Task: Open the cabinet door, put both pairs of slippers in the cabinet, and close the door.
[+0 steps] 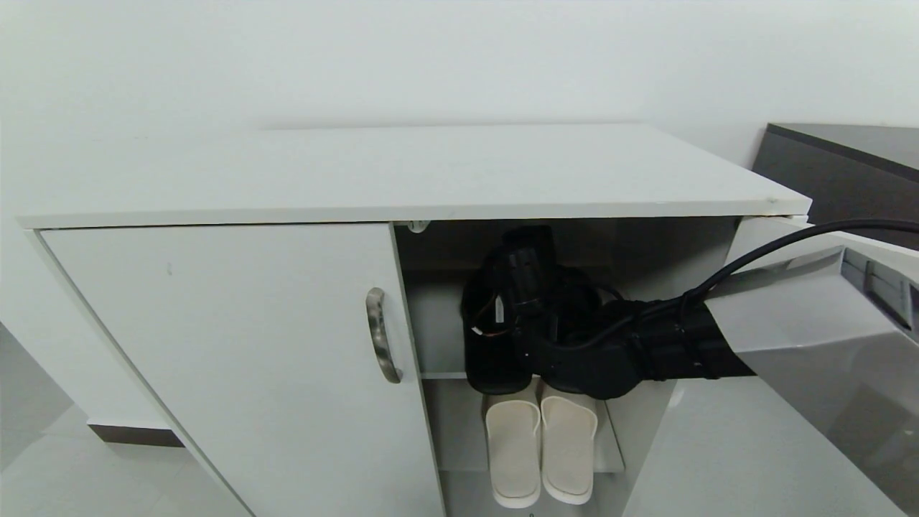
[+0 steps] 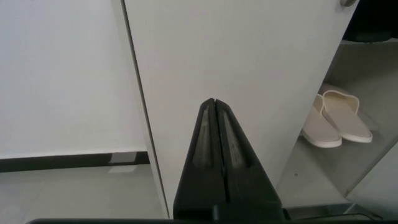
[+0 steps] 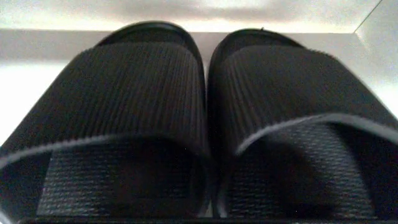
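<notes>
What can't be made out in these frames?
- Black slippers: in the head view the right arm covers most of them.
- White slippers: in the head view their far ends sit behind the black pair.
- Left door: shut, hiding whatever is behind it.
- Right door: cut off by the head view's right edge.

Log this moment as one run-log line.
cabinet open | black slippers upper shelf | white slippers lower shelf | left end effector shut

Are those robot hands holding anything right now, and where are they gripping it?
The left gripper is shut on nothing. The right gripper is inside the cabinet at the black slippers, but whether it grips them, or where, cannot be told.
</notes>
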Motion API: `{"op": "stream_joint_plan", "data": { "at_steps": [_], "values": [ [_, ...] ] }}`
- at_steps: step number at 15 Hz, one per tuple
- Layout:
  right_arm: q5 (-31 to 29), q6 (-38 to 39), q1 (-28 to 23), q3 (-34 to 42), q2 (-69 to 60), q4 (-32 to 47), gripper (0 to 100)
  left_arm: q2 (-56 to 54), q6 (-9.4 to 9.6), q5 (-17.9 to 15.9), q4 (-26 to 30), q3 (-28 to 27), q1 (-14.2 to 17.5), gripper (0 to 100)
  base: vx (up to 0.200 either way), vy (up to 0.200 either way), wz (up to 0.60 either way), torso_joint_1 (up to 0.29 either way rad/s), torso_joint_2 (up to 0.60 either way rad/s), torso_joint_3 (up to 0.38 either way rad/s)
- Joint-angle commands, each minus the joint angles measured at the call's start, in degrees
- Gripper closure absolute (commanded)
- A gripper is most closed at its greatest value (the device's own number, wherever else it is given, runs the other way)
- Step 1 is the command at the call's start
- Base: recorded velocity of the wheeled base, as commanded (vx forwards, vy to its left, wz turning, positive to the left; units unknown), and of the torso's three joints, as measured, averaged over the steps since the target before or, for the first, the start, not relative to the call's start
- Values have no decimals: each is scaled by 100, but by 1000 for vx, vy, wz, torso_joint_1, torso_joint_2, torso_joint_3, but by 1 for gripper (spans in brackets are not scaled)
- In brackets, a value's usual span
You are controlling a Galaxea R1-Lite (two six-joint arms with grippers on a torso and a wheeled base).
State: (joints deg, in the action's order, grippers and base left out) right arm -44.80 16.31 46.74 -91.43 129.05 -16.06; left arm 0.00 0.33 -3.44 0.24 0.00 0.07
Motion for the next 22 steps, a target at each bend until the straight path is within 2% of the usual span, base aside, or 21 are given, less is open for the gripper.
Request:
{"op": "stream_joint_plan", "data": {
  "at_steps": [1,4,8,10,12,14,15,22],
  "values": [
    [-11,12,11,222,-126,-12,0,9,2,1,2,0,1,100,0,0,0,0,0,0],
    [15,-5,116,1092,-776,-478,0,9,2,1,2,0,1,100,0,0,0,0,0,0],
    [525,-453,239,2753,-1541,-1831,0,9,2,1,2,0,1,100,0,0,0,0,0,0],
    [551,-620,336,3202,-1602,-2508,0,9,2,1,2,0,1,100,0,0,0,0,0,0],
    [745,-656,424,3500,-1848,-2736,0,9,2,1,2,0,1,100,0,0,0,0,0,0],
    [1263,-656,556,3993,-2305,-2833,0,9,2,1,2,0,1,100,-200,0,0,7,0,2],
    [1307,-656,564,4063,-2376,-2842,100,9,2,1,2,0,1,100,-200,0,0,7,2,-7],
    [1668,-647,1048,4687,-2947,-2991,100,9,2,1,2,0,1,100,-200,0,0,1,4,1]
  ]
}}
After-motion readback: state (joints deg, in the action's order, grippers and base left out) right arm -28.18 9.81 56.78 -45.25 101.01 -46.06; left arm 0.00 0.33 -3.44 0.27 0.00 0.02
